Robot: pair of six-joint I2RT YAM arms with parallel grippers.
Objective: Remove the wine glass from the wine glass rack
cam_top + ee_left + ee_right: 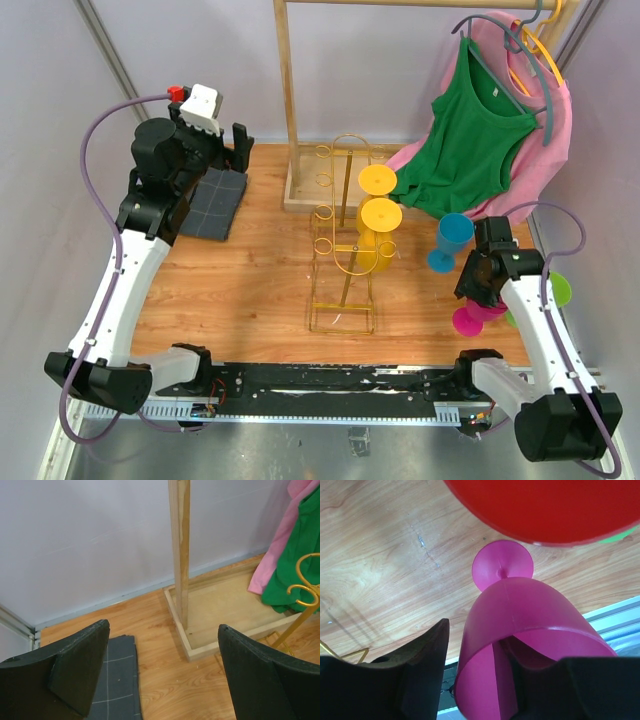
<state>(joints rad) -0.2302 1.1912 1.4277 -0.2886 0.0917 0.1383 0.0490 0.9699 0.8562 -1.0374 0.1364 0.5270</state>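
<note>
Wine glasses of yellow plastic (pixel 380 214) hang foot-up on thin gold wire rack (pixel 347 285), left of nearer right tool (pixel 505 650), grouped away from magenta plastic goblet (pixel 530 605).

Your left arm (pixel 120 290) and right arm (pixel 540 325) share one livery: smooth white shells on the long links, with black joint housings (pixel 155 150) between them and at the bases. A lilac cable (pixel 88 140) loops free of the left arm, and a second lilac cable (pixel 578 240) arcs beside the right. The left wrist bears a white camera block (pixel 205 105) with a red fitting (pixel 176 94) at one corner (clearest in the top view). The jaws are matte black, broad wedges with a faintly grained face.
</note>
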